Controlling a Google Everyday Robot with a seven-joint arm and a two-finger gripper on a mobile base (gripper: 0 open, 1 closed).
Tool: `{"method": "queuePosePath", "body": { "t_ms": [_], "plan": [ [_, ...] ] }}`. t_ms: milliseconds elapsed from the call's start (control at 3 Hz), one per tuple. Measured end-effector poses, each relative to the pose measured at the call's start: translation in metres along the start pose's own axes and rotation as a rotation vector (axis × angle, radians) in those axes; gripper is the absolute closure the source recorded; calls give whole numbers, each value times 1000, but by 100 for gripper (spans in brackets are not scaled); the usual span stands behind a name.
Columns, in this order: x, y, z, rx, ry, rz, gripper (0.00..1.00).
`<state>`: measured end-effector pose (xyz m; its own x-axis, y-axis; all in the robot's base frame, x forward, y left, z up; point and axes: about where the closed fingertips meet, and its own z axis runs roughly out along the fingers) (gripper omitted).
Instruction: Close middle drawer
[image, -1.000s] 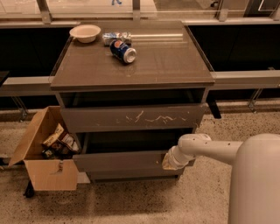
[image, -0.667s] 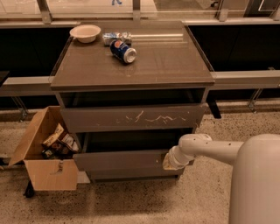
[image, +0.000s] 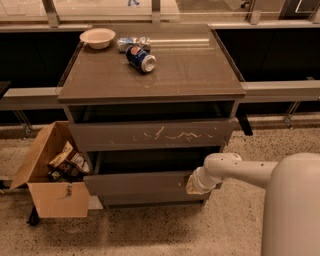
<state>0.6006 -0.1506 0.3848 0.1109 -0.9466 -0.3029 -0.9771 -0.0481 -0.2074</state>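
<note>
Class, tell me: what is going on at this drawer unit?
The robot's gripper is at the right end of the front of the middle drawer. That drawer stands pulled out, not yet closed. The scratched drawer above is out too. A bowl and a can lie on top.

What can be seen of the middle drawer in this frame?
The middle drawer is a wide, shallow grey drawer with a plain, handle-less front, matte and unscratched apart from a tiny white speck near its right end. It stands partly pulled out below the scratched drawer, level, its dark interior showing no contents. The pincer at the tip of the white arm sits at the front's right end, apparently against it.
</note>
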Motion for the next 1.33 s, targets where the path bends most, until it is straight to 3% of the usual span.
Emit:
{"method": "queuePosePath", "body": {
  "t_ms": [333, 667, 1333],
  "plan": [
    [0, 0, 0, 0, 0, 0, 12],
    [0, 0, 0, 0, 0, 0, 0],
    [-5, 6, -7, 3, -19, -12, 0]
  ]
}}
